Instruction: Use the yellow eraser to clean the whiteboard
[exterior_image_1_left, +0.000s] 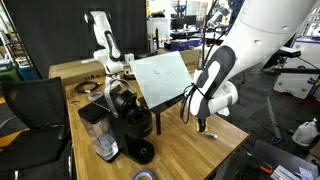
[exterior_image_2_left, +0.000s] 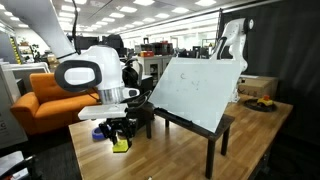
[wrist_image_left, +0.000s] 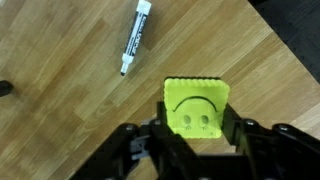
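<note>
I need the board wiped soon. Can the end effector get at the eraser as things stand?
Likely yes: in the wrist view the eraser lies between the fingers of the end effector, with nothing over it; the marker lies well aside.

Both exterior views show the whiteboard (exterior_image_1_left: 160, 75) from different sides at mid-range; the wrist view looks closely down at the tabletop (wrist_image_left: 60, 60).

Marker pen (wrist_image_left: 135, 37) flat on the wooden table (wrist_image_left: 60, 100) — black coffee machine (exterior_image_1_left: 130, 120), orange sofa (exterior_image_2_left: 35, 100)
</note>
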